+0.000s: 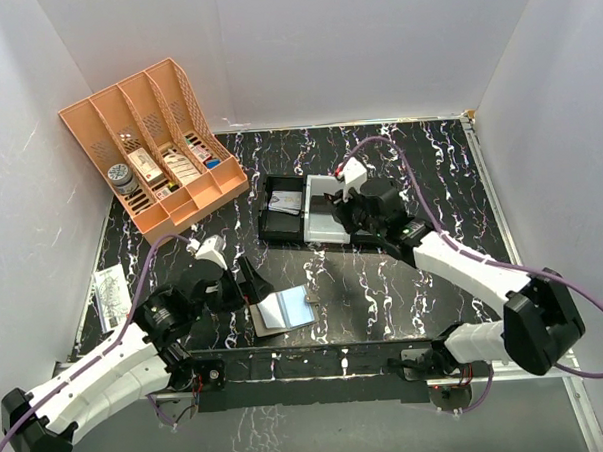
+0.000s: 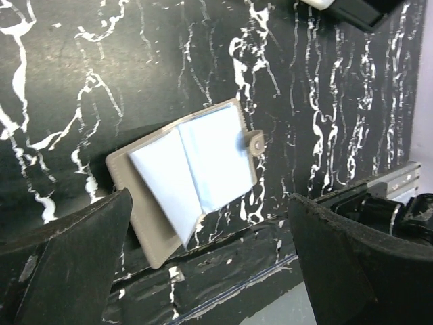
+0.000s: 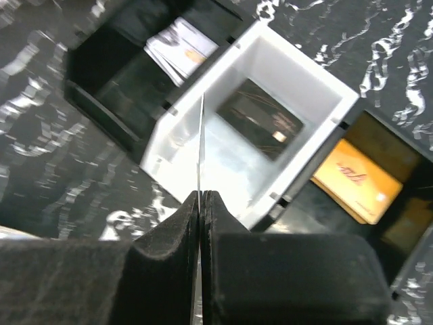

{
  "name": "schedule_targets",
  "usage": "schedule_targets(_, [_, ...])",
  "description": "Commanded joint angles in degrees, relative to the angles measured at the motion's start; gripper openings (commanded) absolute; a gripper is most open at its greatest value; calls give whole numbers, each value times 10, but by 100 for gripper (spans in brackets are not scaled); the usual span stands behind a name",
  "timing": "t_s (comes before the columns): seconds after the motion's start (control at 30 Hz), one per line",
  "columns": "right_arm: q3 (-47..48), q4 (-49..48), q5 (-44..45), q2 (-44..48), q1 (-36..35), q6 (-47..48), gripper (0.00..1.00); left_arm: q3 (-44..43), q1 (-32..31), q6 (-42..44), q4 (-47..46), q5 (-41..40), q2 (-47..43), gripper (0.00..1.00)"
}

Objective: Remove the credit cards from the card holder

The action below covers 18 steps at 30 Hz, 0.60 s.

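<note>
left tool (image 2: 210, 202) apart over open card holder (image 2: 196, 169), right tool (image 3: 201, 198) clamped on thin card (image 3: 201, 139) above tray (image 3: 101, 108)

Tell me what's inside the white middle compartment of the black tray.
One dark card lies flat on the white compartment's floor. The right gripper, shut on a thin card seen edge-on, hides the floor's near part.

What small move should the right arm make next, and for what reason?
The right gripper is shut on a thin card, held edge-on and apparently over the white compartment, where a dark card already lies. So I would probably lower it a little and open the jaws to let the card drop in.
</note>
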<state>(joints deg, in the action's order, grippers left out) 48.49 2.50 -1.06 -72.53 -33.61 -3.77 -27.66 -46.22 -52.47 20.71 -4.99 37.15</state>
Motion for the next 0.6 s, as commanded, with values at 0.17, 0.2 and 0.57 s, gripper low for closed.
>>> schedule_targets(0.17, [65, -19, 93, -80, -30, 327, 0, -12, 1, -3, 69, -45, -32, 99])
schedule_targets(0.2, [71, -19, 97, -92, -30, 341, 0, -13, 1, -2, 72, -45, -32, 99])
schedule_targets(0.57, [153, 0, 161, -231, -30, 441, 0, -12, 1, -13, 85, -34, -19, 99])
